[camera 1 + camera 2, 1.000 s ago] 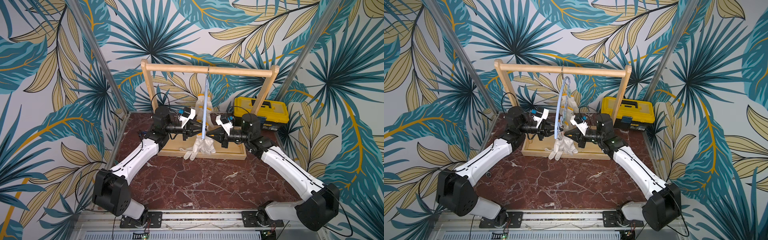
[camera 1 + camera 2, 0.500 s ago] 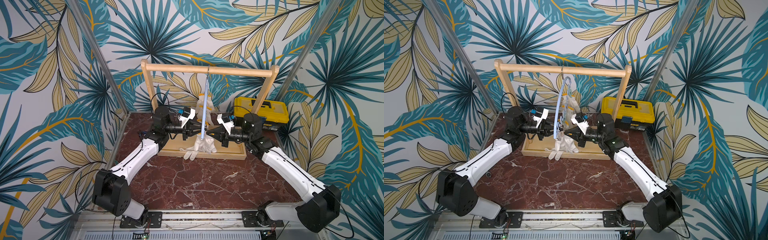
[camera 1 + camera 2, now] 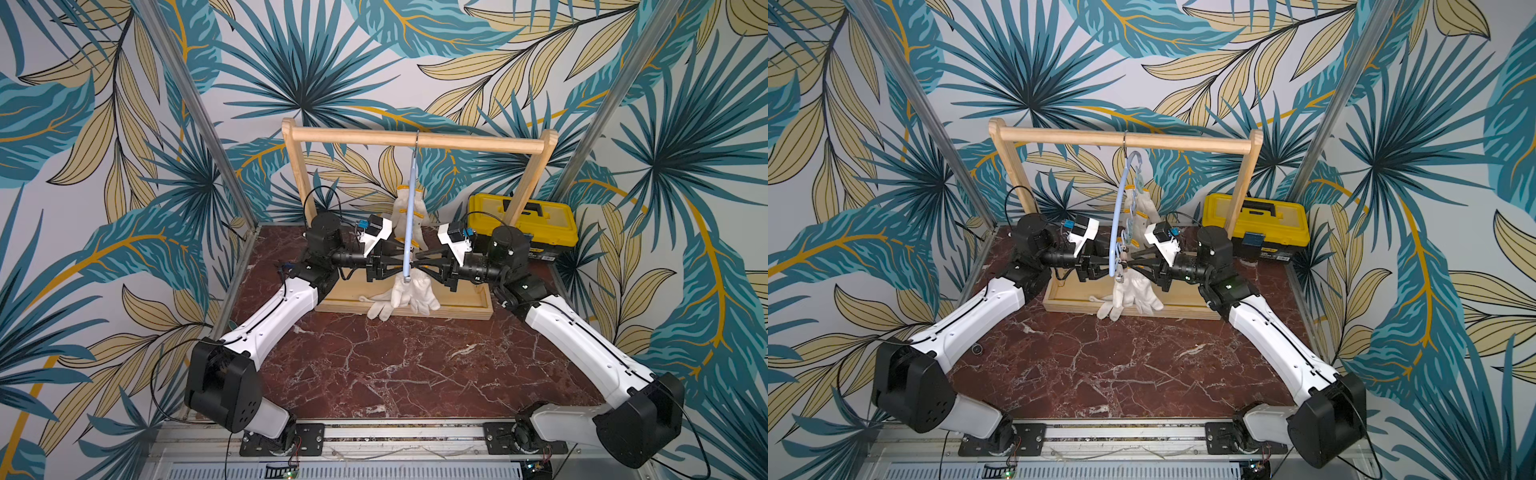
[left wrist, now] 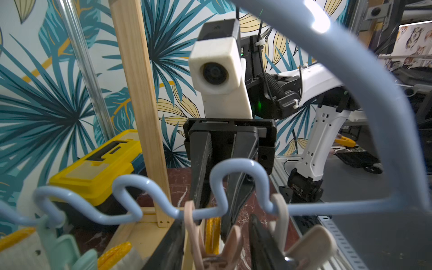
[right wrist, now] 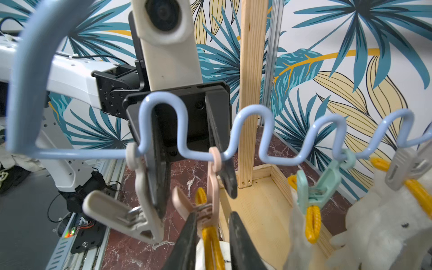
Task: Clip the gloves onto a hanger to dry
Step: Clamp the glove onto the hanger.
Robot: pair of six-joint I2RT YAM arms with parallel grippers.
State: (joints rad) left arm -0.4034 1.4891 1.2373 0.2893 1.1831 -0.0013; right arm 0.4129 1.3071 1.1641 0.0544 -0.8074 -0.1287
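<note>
The pale-blue hanger hangs edge-on from the wooden rail, and its wavy bar carries a row of clips. A pink clip grips the yellow cuff of a white glove that dangles onto the base. More gloves hang from clips further along. My left gripper stands open around the pink clip. My right gripper faces it, open, with the cuff between its fingers.
A beige clip hangs with nothing in it at the hanger's near end. The wooden rack stands on a shallow wooden base. A yellow toolbox sits behind my right arm. Dark red marble table lies in front.
Both grippers have opened: the left has let go of the pink clip and the right of the glove's cuff. The glove now hangs from that clip. The arms have hardly moved.
</note>
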